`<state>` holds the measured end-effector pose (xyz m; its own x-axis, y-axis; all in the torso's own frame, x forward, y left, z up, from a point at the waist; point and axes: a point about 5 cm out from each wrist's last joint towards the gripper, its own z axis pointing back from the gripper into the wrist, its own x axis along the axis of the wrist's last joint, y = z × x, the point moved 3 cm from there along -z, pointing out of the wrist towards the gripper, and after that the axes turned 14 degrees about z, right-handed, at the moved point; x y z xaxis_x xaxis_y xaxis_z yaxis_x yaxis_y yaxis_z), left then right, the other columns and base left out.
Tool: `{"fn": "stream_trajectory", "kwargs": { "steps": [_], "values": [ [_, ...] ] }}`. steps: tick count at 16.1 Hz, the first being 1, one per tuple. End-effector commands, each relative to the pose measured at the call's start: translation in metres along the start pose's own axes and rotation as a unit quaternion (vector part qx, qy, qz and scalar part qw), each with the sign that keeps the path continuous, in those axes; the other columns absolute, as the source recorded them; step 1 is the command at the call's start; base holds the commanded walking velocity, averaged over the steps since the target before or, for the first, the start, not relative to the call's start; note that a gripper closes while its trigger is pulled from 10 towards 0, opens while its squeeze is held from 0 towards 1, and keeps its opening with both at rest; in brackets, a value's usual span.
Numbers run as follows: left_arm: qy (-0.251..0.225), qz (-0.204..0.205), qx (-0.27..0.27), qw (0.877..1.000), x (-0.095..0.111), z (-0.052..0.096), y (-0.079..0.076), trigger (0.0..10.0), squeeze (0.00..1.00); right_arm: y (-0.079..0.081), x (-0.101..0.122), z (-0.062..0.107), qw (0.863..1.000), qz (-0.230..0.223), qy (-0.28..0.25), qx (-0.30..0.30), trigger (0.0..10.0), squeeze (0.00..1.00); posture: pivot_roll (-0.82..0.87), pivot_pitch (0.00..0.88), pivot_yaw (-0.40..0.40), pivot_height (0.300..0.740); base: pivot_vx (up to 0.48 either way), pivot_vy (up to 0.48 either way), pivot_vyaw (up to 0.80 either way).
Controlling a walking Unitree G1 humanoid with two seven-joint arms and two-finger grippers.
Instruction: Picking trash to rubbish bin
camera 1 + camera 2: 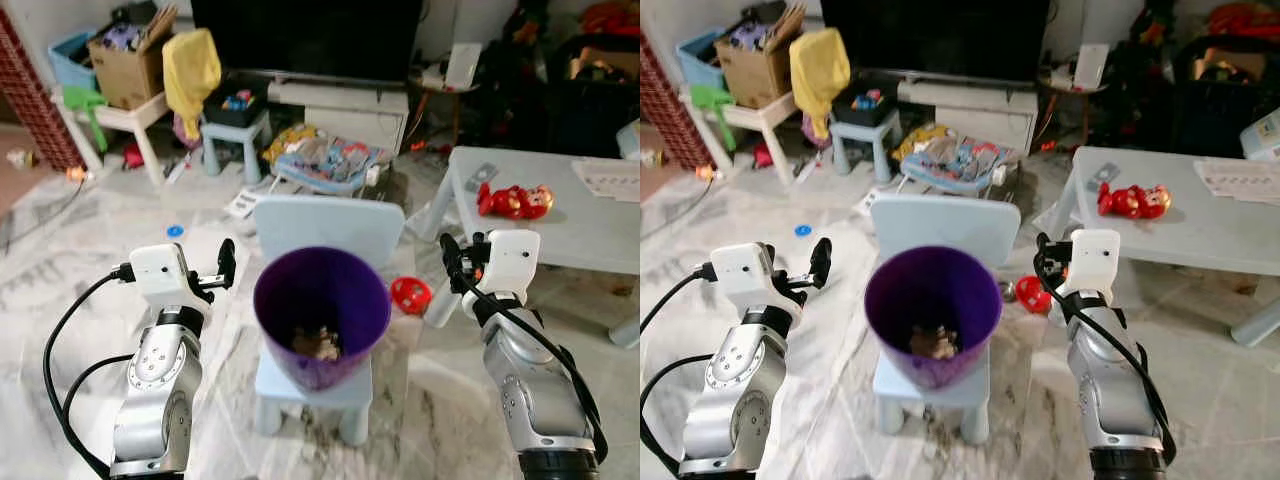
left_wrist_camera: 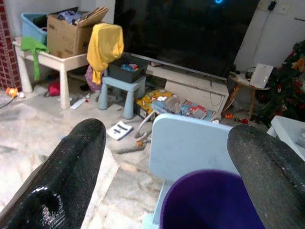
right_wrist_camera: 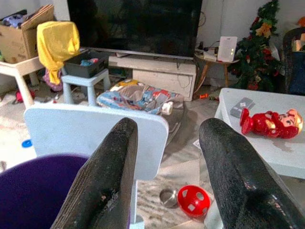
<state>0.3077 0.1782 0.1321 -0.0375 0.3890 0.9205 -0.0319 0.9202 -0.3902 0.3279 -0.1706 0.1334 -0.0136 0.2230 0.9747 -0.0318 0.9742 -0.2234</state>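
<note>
A purple rubbish bin [image 1: 320,315] stands on the seat of a small pale blue chair [image 1: 325,230] right in front of me. Crumpled brownish trash [image 1: 318,345] lies at its bottom. My left gripper [image 1: 224,264] is held up just left of the bin, open and empty. My right gripper [image 1: 452,259] is held up just right of the bin, also open and empty. In the left wrist view the bin's rim [image 2: 209,202] sits between the black fingers [image 2: 71,176]. The chair back [image 3: 95,129] is behind the right fingers [image 3: 105,181].
A red toy colander lies on the marble floor by the chair. A pale blue table [image 1: 560,215] at right carries a red toy [image 1: 513,201]. Behind are a TV stand [image 1: 340,105], a stool [image 1: 235,130], a cardboard box [image 1: 128,60] and cluttered cloths [image 1: 325,160].
</note>
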Motion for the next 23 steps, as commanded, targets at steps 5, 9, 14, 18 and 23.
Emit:
{"fn": "stream_trajectory", "kwargs": {
  "steps": [5,9,14,18,23],
  "values": [
    [0.011,0.005,-0.003,1.000,-0.0047,0.0005,-0.0004,10.0,0.00,-0.0008,0.0008,-0.0015,1.000,0.002,0.001,0.004,10.0,0.00,0.01,0.000,-0.051,0.740,-0.336,0.000,0.00],
    [0.013,0.005,-0.002,1.000,-0.0055,0.0006,0.0002,10.0,0.00,-0.0006,0.0006,-0.0016,1.000,0.003,0.002,0.004,10.0,0.00,0.01,0.000,-0.051,0.740,-0.331,0.000,0.00],
    [0.016,0.006,-0.005,1.000,-0.0066,0.0000,-0.0002,10.0,0.00,-0.0016,0.0005,-0.0026,1.000,0.004,0.002,0.004,10.0,0.00,0.00,0.000,-0.053,0.740,-0.332,0.000,0.00],
    [0.018,0.007,-0.009,1.000,-0.0078,-0.0004,-0.0013,10.0,0.00,-0.0022,0.0013,-0.0038,1.000,0.005,0.000,0.004,10.0,0.00,0.01,0.000,-0.052,0.740,-0.329,0.000,0.00],
    [0.021,0.006,-0.012,1.000,-0.0087,-0.0005,-0.0017,10.0,0.00,-0.0018,0.0023,-0.0045,1.000,0.006,-0.002,0.004,10.0,0.00,0.00,0.000,-0.052,0.740,-0.340,0.000,0.00]
  ]
}}
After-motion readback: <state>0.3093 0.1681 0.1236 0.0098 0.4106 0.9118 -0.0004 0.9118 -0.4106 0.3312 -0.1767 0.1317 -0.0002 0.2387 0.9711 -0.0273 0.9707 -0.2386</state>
